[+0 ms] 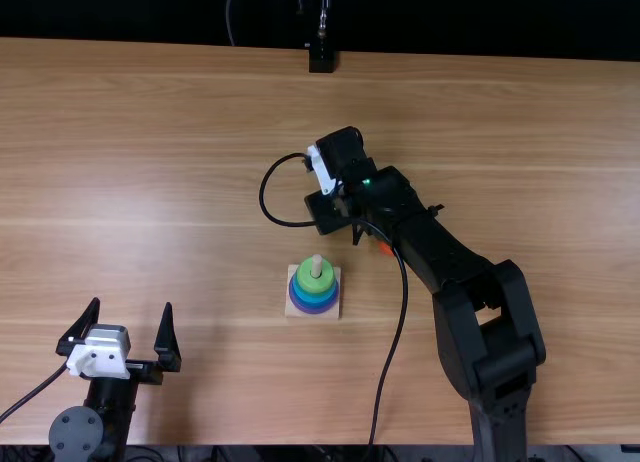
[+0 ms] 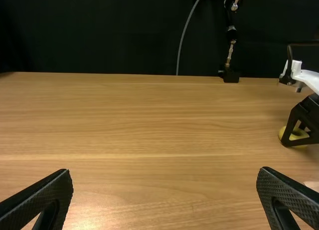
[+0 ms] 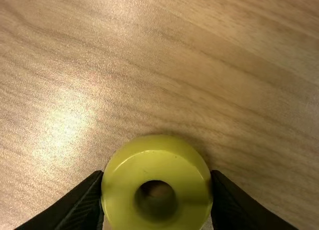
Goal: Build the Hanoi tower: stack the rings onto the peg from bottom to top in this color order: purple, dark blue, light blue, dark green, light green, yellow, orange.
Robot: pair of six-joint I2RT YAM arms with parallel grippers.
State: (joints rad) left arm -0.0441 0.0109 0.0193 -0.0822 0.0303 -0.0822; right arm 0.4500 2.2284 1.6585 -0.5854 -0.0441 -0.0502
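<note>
My right claw (image 3: 157,177) is clasped on the yellow ring (image 3: 157,163) at the tabletop (image 1: 180,182). The peg (image 1: 316,265) lies nearward, slightly left (yellow is due next, I judge). My left claw (image 1: 132,302), fingers spread, sits farther off.

Open room lies left of the peg (image 1: 316,266), the right arm (image 1: 440,252) blocking its right.
</note>
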